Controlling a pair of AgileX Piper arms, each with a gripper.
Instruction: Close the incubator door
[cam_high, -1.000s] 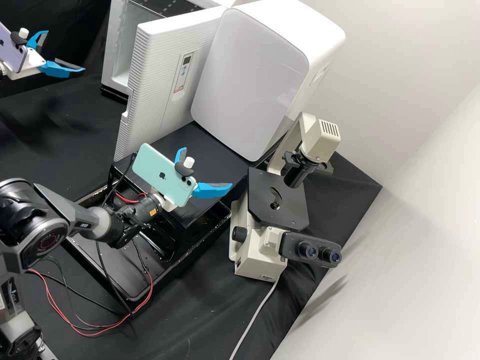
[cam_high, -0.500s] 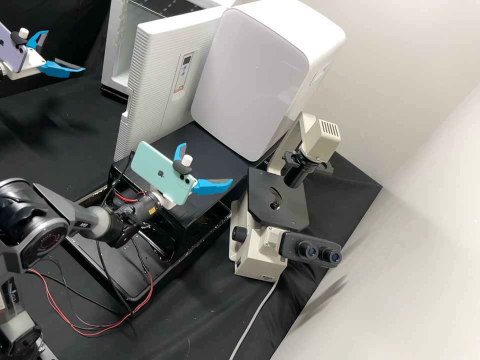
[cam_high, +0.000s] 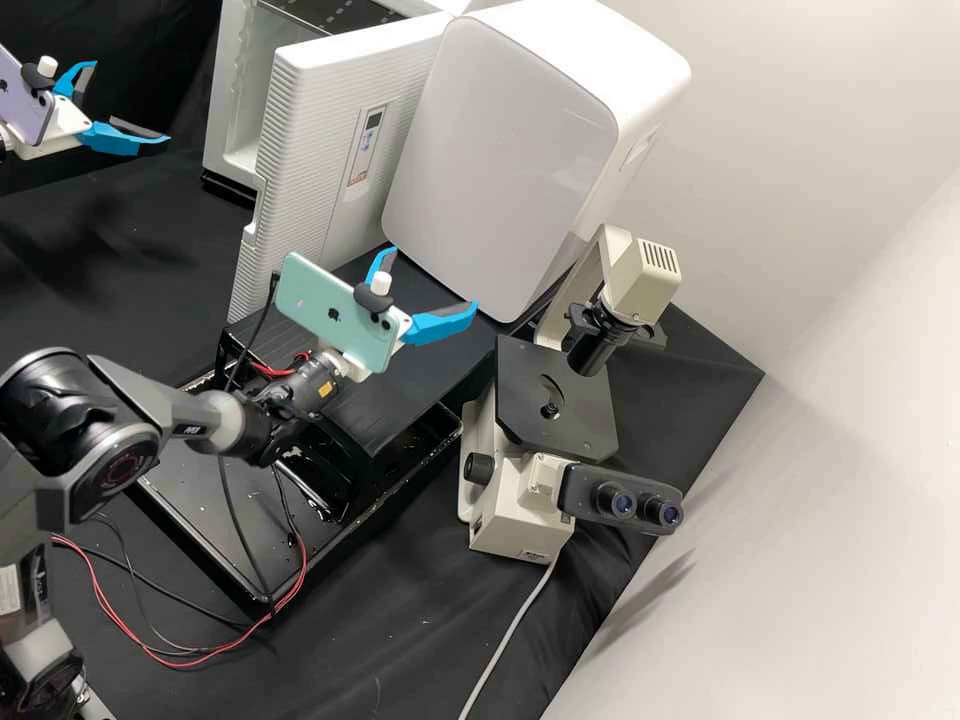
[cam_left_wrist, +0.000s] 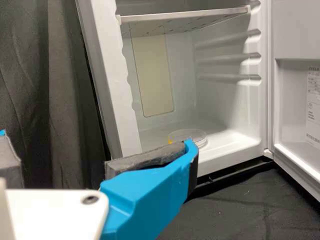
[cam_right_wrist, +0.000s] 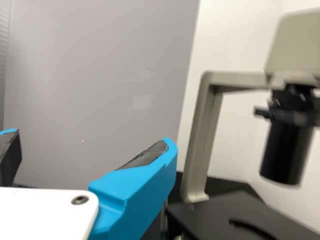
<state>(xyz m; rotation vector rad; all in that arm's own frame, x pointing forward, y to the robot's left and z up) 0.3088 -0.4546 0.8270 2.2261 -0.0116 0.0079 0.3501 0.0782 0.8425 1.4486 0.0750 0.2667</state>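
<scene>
none of the closing looks done: in the high view, at far left, the left gripper (cam_high: 131, 101) hangs wide open and empty, apart from the incubator (cam_high: 228, 85), whose inside lies exposed. next comes the door (cam_high: 300, 180), swung well out, so the whole push shut seems left. it sits outside both pairs of jaws, past the left one and to the left of the right gripper (cam_high: 435, 277), also spread wide, holding nothing.
</scene>
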